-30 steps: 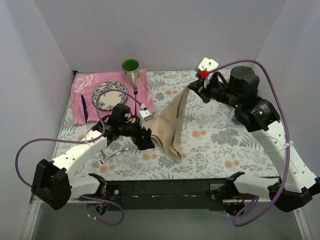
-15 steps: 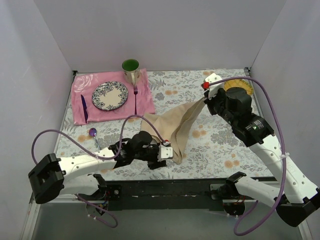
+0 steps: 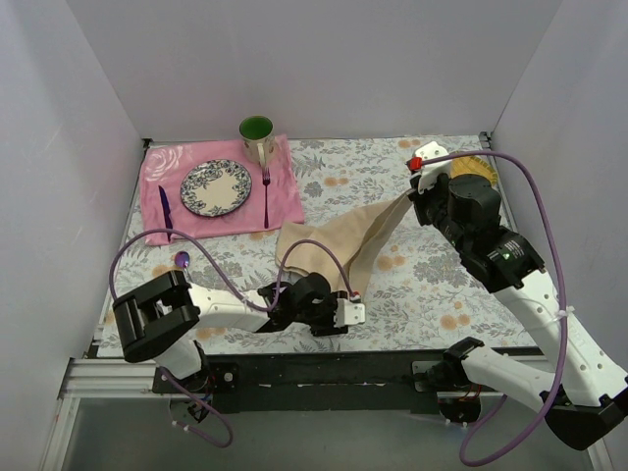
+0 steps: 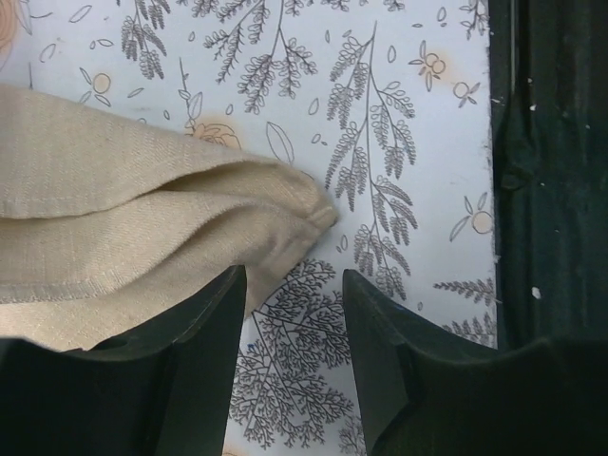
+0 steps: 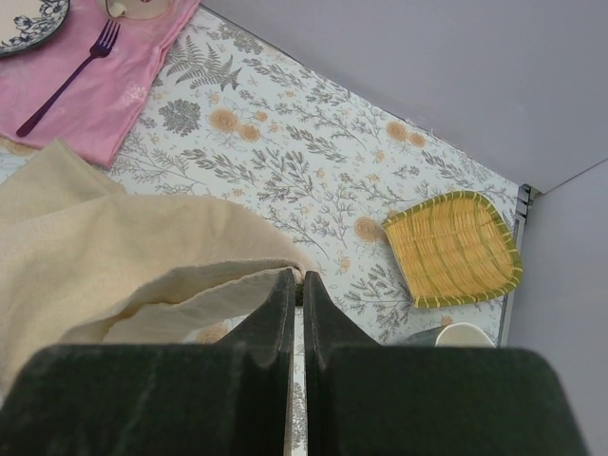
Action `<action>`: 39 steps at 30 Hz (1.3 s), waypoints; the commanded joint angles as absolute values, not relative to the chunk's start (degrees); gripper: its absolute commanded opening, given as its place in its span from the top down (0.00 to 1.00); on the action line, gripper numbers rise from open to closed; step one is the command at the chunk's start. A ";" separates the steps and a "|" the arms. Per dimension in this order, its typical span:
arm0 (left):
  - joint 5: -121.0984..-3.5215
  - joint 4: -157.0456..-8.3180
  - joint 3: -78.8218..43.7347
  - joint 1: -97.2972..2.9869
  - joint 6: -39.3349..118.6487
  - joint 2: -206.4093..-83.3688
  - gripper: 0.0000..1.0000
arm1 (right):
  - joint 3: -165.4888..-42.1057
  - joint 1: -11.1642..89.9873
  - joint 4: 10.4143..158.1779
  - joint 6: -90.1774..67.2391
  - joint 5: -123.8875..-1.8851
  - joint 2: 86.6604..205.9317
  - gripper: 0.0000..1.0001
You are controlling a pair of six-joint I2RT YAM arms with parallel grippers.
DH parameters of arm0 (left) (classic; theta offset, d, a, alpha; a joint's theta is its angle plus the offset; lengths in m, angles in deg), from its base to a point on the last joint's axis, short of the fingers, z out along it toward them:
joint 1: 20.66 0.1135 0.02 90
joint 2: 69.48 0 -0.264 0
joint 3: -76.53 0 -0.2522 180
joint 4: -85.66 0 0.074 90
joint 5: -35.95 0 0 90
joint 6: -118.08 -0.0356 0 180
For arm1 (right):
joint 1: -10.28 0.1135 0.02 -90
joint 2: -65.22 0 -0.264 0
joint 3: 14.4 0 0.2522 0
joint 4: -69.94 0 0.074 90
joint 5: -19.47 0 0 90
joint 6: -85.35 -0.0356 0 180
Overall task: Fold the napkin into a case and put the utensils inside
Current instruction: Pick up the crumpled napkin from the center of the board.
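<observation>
Napkin, beige cloth: far corner pinched between the pressed-together fingers of the right gripper and raised off the floral table cover. Near folded corner lies on the cover just ahead of the left gripper, whose fingers are spread with the cover showing between them.

Grips a corner of the napkin between the right fingers, pressed together, cloth sagging away left in loose folds. Shows a pink mat with a purple fork far left and a yellow woven basket right, on the floral table.
</observation>
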State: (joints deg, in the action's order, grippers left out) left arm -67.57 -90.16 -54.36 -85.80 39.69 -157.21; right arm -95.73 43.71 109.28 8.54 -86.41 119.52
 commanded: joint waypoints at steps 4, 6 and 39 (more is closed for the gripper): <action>-65.82 -95.17 -51.83 -86.05 38.01 -160.80 0.57 | -95.66 43.42 107.69 7.12 -87.58 118.21 0.99; -66.52 -95.34 -51.74 -85.96 37.40 -161.15 0.58 | -95.58 43.51 107.69 7.04 -87.49 118.21 0.99; -47.90 -91.48 -46.12 -91.32 56.82 -160.80 0.67 | -95.40 43.33 108.05 6.33 -86.79 118.56 0.99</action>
